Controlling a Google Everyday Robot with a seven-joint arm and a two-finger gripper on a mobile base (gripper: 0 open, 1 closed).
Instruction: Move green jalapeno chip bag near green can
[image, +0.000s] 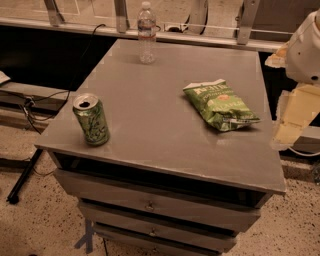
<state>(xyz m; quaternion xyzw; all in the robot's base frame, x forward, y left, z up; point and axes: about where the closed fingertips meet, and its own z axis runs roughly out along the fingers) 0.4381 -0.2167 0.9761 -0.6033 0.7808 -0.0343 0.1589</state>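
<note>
Green jalapeno chip bag (221, 105) lies flat on the right half of the grey counter (150, 130), about midway between the near and far edges. Its pale top band points to the far left and its crumpled bottom end to the near right, close to the counter's right edge. It is crinkled and shiny, and nothing touches it.

The green can (91, 120) stands upright at the near left corner of the counter, well apart from the bag, with bare counter between them. Its silver top is open at the tab. 1 clear water bottle (146, 32) with a white cap stands upright near the far edge, to the left of the bag and well beyond it.

The claw (290, 120) hangs off the right side of the counter, to the right of the bag and apart from it, at the end of the white arm (306, 45) that enters at the far right. It is spread wide; it holds nothing.

Under the counter top are drawers (150, 205), 2 of them showing a small knob. Dark cables (45, 97) trail over the speckled floor (40, 220) on the left.
</note>
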